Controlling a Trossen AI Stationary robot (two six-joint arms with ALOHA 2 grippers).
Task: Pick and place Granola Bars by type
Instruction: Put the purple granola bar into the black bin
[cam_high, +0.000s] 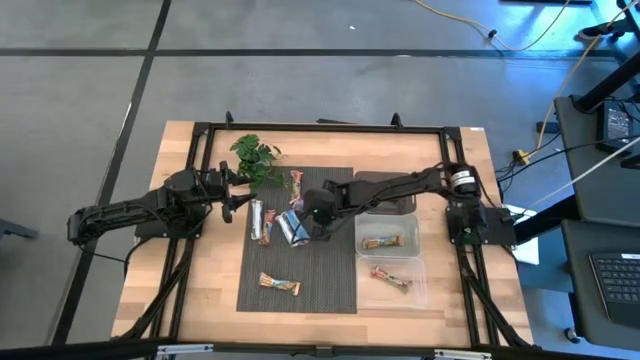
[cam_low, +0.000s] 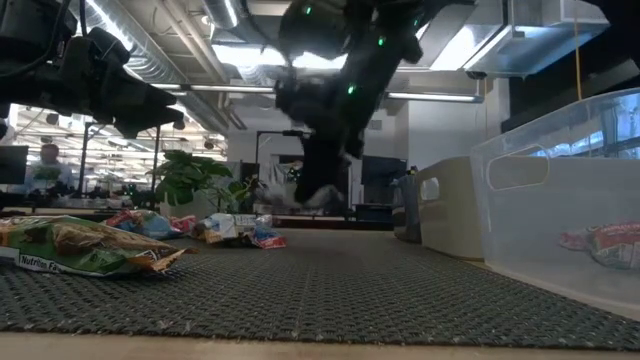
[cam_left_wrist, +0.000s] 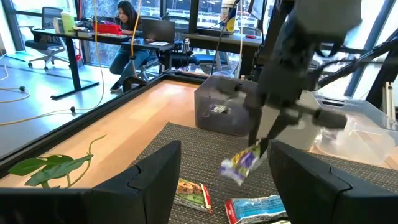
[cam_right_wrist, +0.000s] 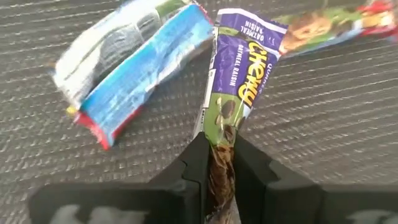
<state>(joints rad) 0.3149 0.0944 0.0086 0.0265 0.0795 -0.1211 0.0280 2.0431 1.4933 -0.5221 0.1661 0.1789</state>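
Note:
Several wrapped granola bars lie flat on the dark mat (cam_high: 330, 250): a blue-white-red one (cam_right_wrist: 124, 56), an orange-tan one (cam_high: 279, 285) near the front, and others (cam_high: 258, 220) by the plant sprig (cam_high: 255, 155). My right gripper (cam_right_wrist: 219, 168) hovers over the mat's middle (cam_high: 308, 218), shut on a purple bar (cam_right_wrist: 239, 87). Two clear bins each hold a bar (cam_high: 388, 243) (cam_high: 392, 278). My left gripper (cam_left_wrist: 227, 171) is open and waits above the mat's left edge (cam_high: 238, 195), facing the right arm. My right gripper pinches the purple bar around its middle between the two fingers (cam_right_wrist: 193, 168), coming from above and pointing down. The bar hangs below the fingers (cam_left_wrist: 241, 163), tilted, and is lifted clear of the mat.
A dark bin (cam_high: 385, 190) stands at the mat's far right, with two clear bins (cam_high: 420, 262) nearer. A black frame (cam_high: 320, 127) runs round the table. A person sits at a desk (cam_left_wrist: 127, 25) in the room beyond. Bare mat lies near the front (cam_high: 320, 290).

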